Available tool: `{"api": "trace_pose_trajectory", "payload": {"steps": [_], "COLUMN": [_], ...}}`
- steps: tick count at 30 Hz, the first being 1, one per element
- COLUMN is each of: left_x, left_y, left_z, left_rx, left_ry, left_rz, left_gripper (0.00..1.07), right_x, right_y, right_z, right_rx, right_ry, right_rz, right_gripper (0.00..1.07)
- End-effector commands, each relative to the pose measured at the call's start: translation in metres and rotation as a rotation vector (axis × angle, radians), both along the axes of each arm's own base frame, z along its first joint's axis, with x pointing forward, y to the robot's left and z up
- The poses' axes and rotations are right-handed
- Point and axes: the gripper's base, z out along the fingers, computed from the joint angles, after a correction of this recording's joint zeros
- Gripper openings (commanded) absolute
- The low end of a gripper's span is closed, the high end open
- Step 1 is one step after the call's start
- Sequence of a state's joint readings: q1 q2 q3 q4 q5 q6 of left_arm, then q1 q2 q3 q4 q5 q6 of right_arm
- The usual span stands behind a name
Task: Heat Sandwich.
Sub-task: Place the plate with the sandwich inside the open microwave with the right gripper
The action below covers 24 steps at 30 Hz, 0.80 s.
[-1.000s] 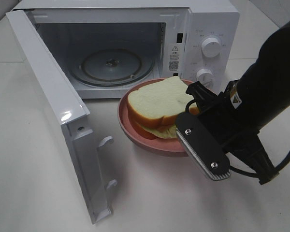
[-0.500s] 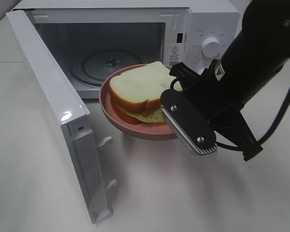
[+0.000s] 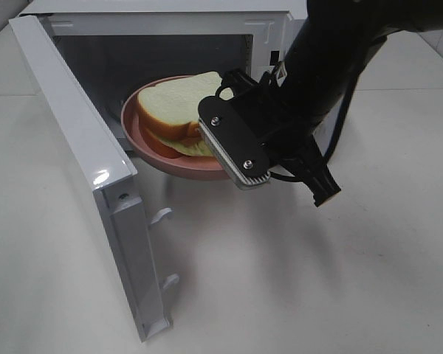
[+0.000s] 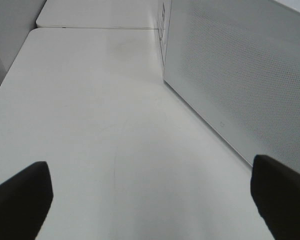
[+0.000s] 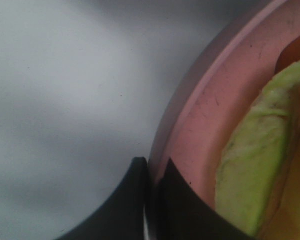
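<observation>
A white microwave (image 3: 155, 22) stands toward the far side of the white table (image 3: 280, 280). Its door (image 3: 74, 140) is swung wide open toward the table's near left, with two latch hooks (image 3: 162, 215) showing on its inner edge. A round pink plate (image 3: 184, 168) is raised clear of the table, its far part inside the mouth of the dark cavity (image 3: 103, 66). Seen from outside, the door is perforated (image 4: 240, 75).

My right arm (image 3: 340, 51) is a glossy black shell with a thin black cable (image 3: 338, 125) hanging off it. Its outer finger (image 3: 232, 144) is a black plate with two silver screws and a ribbed grey edge.
</observation>
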<state>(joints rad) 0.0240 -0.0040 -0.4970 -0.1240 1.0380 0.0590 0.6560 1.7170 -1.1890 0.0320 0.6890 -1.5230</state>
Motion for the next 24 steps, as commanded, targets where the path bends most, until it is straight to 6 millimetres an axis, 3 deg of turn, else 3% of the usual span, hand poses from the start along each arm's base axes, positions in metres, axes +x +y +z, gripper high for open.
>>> {"api": "trace_pose_trajectory", "payload": {"steps": [1, 24], "left_x": [-0.004, -0.004], "left_y": [0.0, 0.0], "left_z": [0.0, 0.0], "left_rx": [0.0, 0.0], "left_ry": [-0.031, -0.031], "left_rz": [0.003, 0.003], "left_gripper": [1.04, 1.04], "right_x": [0.008, 0.066], "right_y": [0.005, 0.05], "right_z": [0.002, -0.013], "right_rx": [0.014, 0.02], "right_ry": [-0.015, 0.001], "right_rz": [0.004, -0.038], "right_gripper": [0.01, 0.0]}}
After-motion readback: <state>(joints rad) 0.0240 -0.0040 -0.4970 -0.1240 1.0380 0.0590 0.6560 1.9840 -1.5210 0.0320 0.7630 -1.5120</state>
